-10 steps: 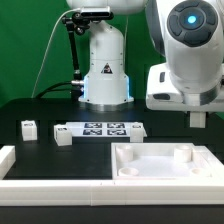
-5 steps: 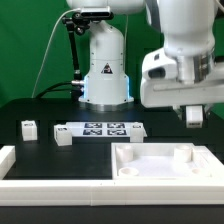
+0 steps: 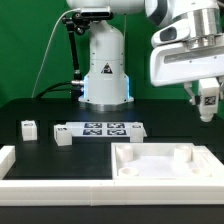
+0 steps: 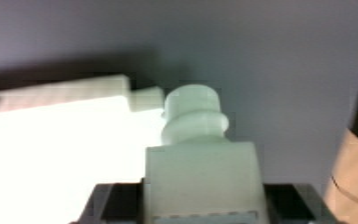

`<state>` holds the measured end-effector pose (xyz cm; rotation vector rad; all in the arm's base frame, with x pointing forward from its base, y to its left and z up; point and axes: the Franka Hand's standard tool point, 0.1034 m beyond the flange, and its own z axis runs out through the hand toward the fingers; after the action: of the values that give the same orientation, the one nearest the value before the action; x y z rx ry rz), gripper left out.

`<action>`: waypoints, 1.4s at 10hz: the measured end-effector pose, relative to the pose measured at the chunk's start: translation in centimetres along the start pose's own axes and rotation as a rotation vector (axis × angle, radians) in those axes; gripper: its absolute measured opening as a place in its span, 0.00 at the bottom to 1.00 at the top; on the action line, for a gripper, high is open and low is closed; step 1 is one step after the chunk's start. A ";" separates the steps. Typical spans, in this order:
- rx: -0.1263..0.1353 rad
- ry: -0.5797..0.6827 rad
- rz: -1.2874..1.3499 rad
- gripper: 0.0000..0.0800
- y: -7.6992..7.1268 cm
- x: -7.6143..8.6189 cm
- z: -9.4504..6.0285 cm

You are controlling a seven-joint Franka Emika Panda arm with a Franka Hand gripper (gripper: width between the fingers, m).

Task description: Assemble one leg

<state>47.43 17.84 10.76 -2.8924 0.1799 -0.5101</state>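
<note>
My gripper (image 3: 207, 97) hangs in the air at the exterior view's right, above the far right corner of the large white tray-shaped piece (image 3: 160, 167). It is shut on a leg (image 3: 208, 105), a small white post with a black-and-white tag. In the wrist view the gripper (image 4: 202, 203) has this leg (image 4: 201, 165) between its dark jaws, with the leg's rounded threaded tip pointing away over the dark table. The tray-shaped piece (image 4: 51, 125) shows bright beside it.
Two more small white legs (image 3: 29, 128) (image 3: 64, 137) stand on the black table at the exterior view's left. The marker board (image 3: 104, 129) lies between them and the robot base (image 3: 105, 70). A white frame edge (image 3: 18, 168) runs along the front.
The gripper has risen and moved toward the exterior view's right with the leg in it, and the wrist has turned. The parts on the table have not moved.
</note>
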 end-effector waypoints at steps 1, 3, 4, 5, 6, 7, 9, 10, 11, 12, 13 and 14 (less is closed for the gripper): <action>0.005 0.016 -0.012 0.36 -0.1 -0.9 0.2; 0.000 0.014 -0.026 0.36 0.1 -0.5 0.3; -0.005 0.027 -0.119 0.36 0.9 0.0 0.7; -0.016 0.034 -0.173 0.36 1.9 0.9 1.4; -0.022 0.047 -0.206 0.36 2.4 2.0 1.6; -0.029 0.060 -0.246 0.36 2.9 3.1 1.6; -0.029 0.081 -0.274 0.36 2.9 4.9 1.8; -0.029 0.081 -0.273 0.36 2.8 4.8 1.8; -0.029 0.080 -0.272 0.36 2.9 4.8 1.9; -0.029 0.080 -0.272 0.36 2.9 4.8 1.9; -0.031 0.080 -0.295 0.36 3.1 5.0 2.0; -0.036 0.083 -0.329 0.36 3.6 5.9 2.8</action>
<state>53.58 13.91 9.36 -2.9500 -0.2836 -0.6873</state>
